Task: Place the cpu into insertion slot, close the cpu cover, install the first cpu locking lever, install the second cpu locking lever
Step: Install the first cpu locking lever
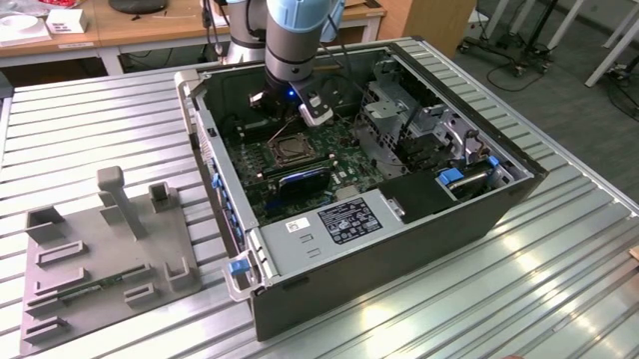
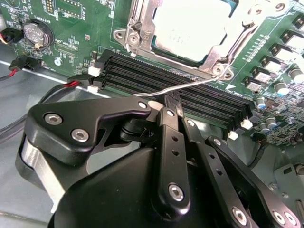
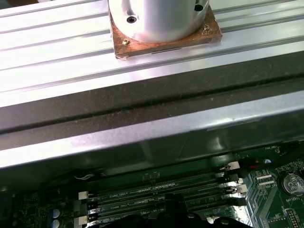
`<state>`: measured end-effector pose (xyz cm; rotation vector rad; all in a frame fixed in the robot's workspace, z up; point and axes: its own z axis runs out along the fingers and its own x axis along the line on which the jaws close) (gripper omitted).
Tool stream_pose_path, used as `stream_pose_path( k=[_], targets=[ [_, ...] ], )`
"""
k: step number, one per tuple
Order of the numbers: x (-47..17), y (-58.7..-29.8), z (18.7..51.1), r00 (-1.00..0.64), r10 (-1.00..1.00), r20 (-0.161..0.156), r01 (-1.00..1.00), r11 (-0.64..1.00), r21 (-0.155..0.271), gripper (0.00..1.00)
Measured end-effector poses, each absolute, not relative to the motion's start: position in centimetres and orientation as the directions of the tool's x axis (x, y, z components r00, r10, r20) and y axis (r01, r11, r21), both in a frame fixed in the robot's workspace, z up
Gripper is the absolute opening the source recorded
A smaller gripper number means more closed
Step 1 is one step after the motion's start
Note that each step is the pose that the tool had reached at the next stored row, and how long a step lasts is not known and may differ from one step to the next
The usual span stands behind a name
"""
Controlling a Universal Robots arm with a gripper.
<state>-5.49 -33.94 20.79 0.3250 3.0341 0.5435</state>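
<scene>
The cpu (image 2: pixel 190 23) lies flat in the insertion slot (image 1: pixel 290 147) on the green board inside the open computer case. The cpu cover (image 2: pixel 137 29) is down over it, its metal frame around the pale chip face. A thin silver locking lever (image 2: pixel 199 83) runs from the corner of the frame out over the memory slots. My gripper (image 2: pixel 172 100) is shut beside the free end of that lever, its black fingers (image 2: pixel 167 128) pressed together. In the exterior view the gripper (image 1: pixel 283 120) hangs just behind the socket.
Long black memory slots (image 2: pixel 209 102) lie right under the fingers. A coin battery (image 2: pixel 37 33) and red-black cables (image 2: pixel 19 64) sit to one side. The case wall (image 3: pixel 152 114) and drive cage (image 1: pixel 399 112) hem in the arm. A grey fixture tray (image 1: pixel 100 254) lies at the exterior view's left.
</scene>
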Motion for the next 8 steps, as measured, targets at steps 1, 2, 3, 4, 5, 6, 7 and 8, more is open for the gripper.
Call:
stream_pose_path(
  k=[1, 2, 3, 4, 5, 6, 7, 8],
  targets=[
    [-5.49, -33.94, 20.86, -0.977, 0.213, -0.005, 0.198, 0.917, 0.348, 0.1],
    [-5.49, -33.93, 20.95, -0.977, 0.213, -0.005, 0.198, 0.917, 0.348, 0.1],
    [-5.49, -33.93, 21.05, -0.977, 0.213, -0.005, 0.198, 0.916, 0.348, 0.1],
    [-5.49, -33.93, 21.18, -0.977, 0.213, -0.005, 0.198, 0.917, 0.348, 0.1],
    [-5.49, -33.93, 21.3, -0.977, 0.213, -0.005, 0.198, 0.916, 0.348, 0.1],
    [-5.49, -33.93, 21.43, -0.977, 0.213, -0.005, 0.198, 0.916, 0.348, 0.1],
    [-5.49, -33.93, 21.57, -0.977, 0.213, -0.005, 0.198, 0.916, 0.348, 0.1],
    [-5.49, -33.93, 21.69, -0.977, 0.213, -0.005, 0.198, 0.917, 0.348, 0.1]
  ],
)
